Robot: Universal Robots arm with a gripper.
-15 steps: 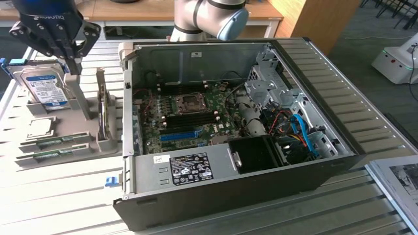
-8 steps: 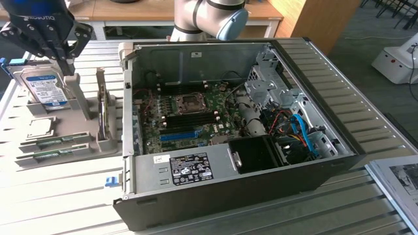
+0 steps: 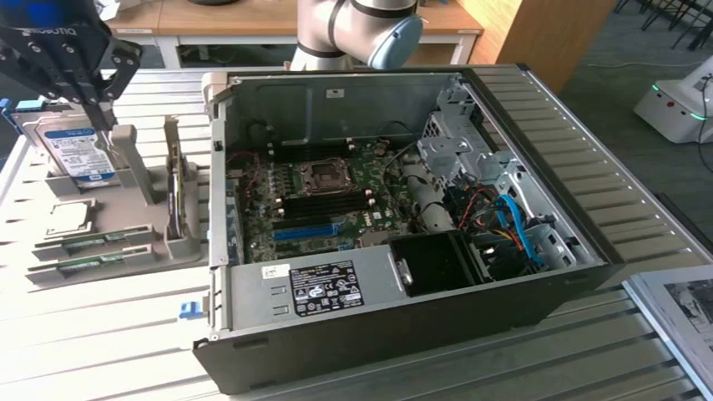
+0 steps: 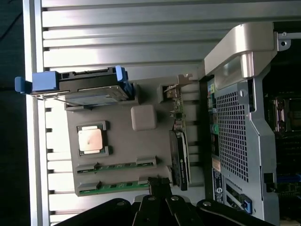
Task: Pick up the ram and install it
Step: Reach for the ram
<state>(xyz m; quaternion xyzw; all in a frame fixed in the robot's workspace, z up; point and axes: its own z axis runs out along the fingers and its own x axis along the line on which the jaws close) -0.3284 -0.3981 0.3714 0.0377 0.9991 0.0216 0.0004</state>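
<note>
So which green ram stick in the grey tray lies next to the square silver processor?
The long green ram stick directly beside the square silver processor; its twin lies at the grey tray's outer edge.

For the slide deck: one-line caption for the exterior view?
Shut pincer above the parts tray, two ram sticks lying in it, open PC case alongside.

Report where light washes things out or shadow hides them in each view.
Exterior view: the table slats in the foreground are washed out white; the computer case interior is dimmer. Wrist view: glare on the table slats, the processor lid shines pinkish, and the gripper is a dark silhouette.
</note>
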